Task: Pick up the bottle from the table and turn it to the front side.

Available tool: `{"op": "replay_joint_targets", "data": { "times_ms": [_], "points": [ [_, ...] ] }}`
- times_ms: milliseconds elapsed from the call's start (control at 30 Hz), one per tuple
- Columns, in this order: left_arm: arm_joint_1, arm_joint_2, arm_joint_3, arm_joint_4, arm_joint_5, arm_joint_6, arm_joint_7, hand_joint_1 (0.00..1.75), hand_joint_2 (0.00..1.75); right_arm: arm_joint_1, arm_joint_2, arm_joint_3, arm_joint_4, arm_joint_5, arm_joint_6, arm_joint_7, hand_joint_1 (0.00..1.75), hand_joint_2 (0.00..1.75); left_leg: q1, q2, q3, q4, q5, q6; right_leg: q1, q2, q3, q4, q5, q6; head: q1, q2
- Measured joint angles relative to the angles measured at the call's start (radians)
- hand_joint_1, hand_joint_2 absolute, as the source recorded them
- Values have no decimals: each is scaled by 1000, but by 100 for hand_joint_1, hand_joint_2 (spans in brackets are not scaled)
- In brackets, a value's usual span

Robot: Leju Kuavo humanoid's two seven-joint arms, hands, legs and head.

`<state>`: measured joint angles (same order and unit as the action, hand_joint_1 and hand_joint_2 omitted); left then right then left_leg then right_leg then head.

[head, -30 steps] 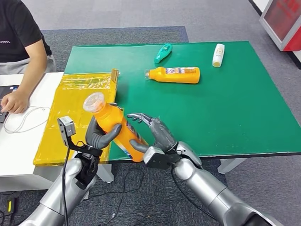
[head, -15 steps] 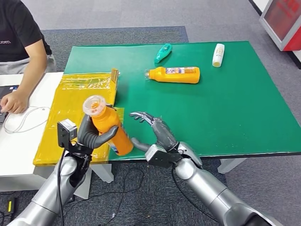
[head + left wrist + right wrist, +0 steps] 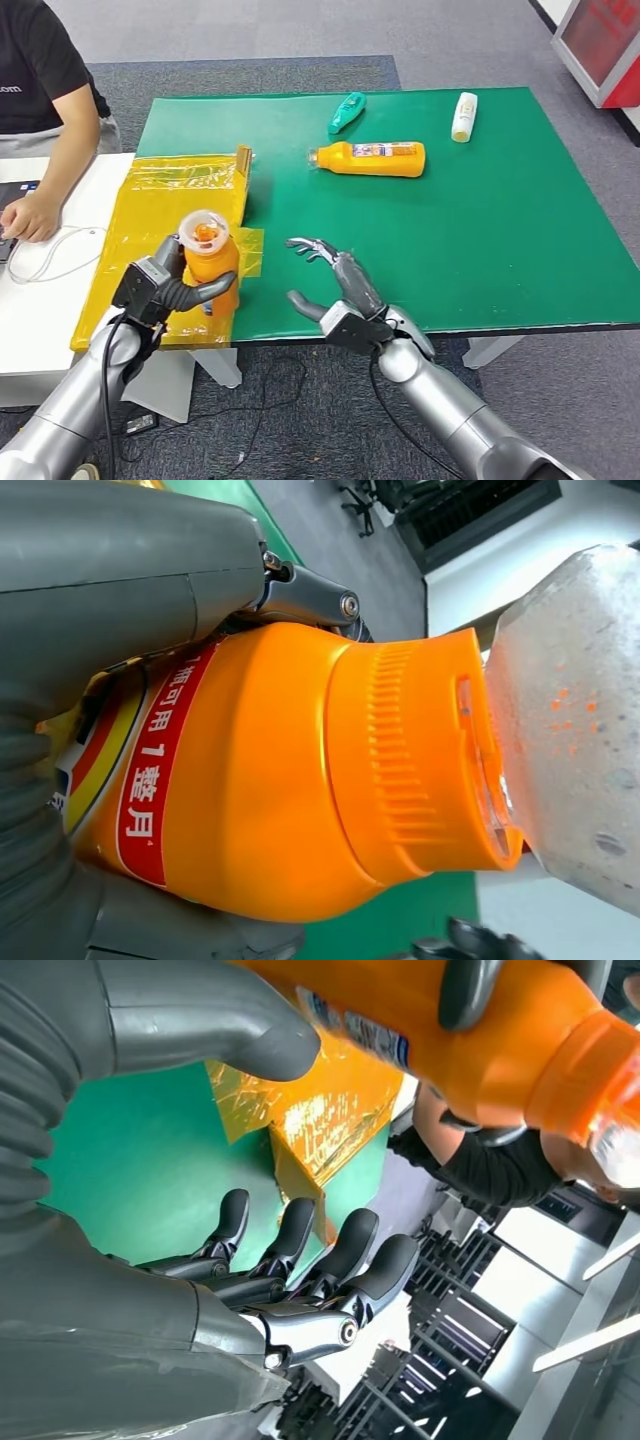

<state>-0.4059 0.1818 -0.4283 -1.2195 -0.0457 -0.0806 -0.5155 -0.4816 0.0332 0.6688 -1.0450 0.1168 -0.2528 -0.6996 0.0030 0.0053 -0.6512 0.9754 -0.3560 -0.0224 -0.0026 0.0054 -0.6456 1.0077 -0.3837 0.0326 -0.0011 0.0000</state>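
Observation:
An orange bottle point(image 3: 209, 261) with a clear cap and a red-and-white label stands almost upright in my left hand point(image 3: 170, 284), which grips its body above the table's front left corner. The left wrist view shows the same orange bottle point(image 3: 302, 770) close up, my left hand point(image 3: 106, 590) wrapped around its labelled body. My right hand point(image 3: 336, 285) hovers open just right of the bottle, fingers spread, touching nothing. In the right wrist view my right hand point(image 3: 249, 1260) is open beside the orange bottle point(image 3: 468, 1030).
A second orange bottle point(image 3: 371, 158) lies on the green table point(image 3: 490, 240), with a teal bottle point(image 3: 346, 111) and a white bottle point(image 3: 464, 116) farther back. A yellow plastic-lined tray point(image 3: 162, 215) sits at the left. A person point(image 3: 45, 110) sits at the white desk on the far left.
My left hand has swung the bottle from a slant to nearly upright and carried it left. My right hand let go of its base and now stays open.

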Motion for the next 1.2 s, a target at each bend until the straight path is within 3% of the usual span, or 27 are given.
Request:
{"op": "replay_joint_targets", "data": {
  "times_ms": [400, 633, 1200],
  "points": [
    [-36, 47, -25, 51, -104, -6, 3, 175, 175, 21, 0, -31, 2, -1, 10, 0, 175, 175, 0, 0, 0, 0, 0, 0, 0, 0, 0, 0, 0, 0, 0, 0],
    [-93, 58, -44, 128, -250, 79, -40, 175, 175, 35, 1, -55, 2, -3, 6, 0, 175, 175, 0, 0, 0, 0, 1, -1, 1, 0, 0, 0, 1, -2, 0, 0],
    [-261, -16, -87, 425, -380, 173, -43, 175, 175, 67, 27, -102, 44, -29, 35, 0, 175, 175, 0, 0, 1, 0, 3, -2, 1, 0, 1, 0, 3, -3, 0, 0]
  ]
}}
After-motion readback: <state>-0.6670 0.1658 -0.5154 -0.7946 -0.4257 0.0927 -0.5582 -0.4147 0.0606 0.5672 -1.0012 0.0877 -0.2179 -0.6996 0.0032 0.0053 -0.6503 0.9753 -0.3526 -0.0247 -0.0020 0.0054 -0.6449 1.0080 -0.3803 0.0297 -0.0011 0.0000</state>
